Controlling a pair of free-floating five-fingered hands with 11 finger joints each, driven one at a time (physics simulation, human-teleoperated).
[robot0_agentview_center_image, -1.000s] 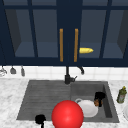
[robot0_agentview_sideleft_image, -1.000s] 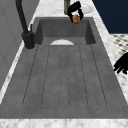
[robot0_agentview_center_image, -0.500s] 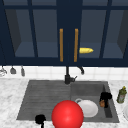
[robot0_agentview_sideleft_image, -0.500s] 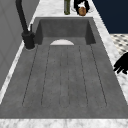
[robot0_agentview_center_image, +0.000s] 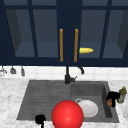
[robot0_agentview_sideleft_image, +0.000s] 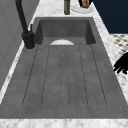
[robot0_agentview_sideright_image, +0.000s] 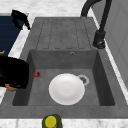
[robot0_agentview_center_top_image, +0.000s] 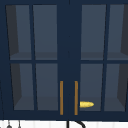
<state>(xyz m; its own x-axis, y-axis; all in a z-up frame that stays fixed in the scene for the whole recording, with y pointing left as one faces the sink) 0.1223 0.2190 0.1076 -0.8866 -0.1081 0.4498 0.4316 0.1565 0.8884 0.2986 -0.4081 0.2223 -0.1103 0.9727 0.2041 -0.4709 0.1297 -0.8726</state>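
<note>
Navy glass-fronted wall cabinet (robot0_agentview_center_top_image: 67, 60), marble counter (robot0_agentview_center_image: 10, 100)

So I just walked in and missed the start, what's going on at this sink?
The right hand is at the basin's right edge, curled round a small brown thing and holding it over the rim, beside a green bottle. A white plate lies in the basin. The left hand hangs at the front edge of the drainboard. A red ball shows at the front, and the cabinet is closed.
</note>
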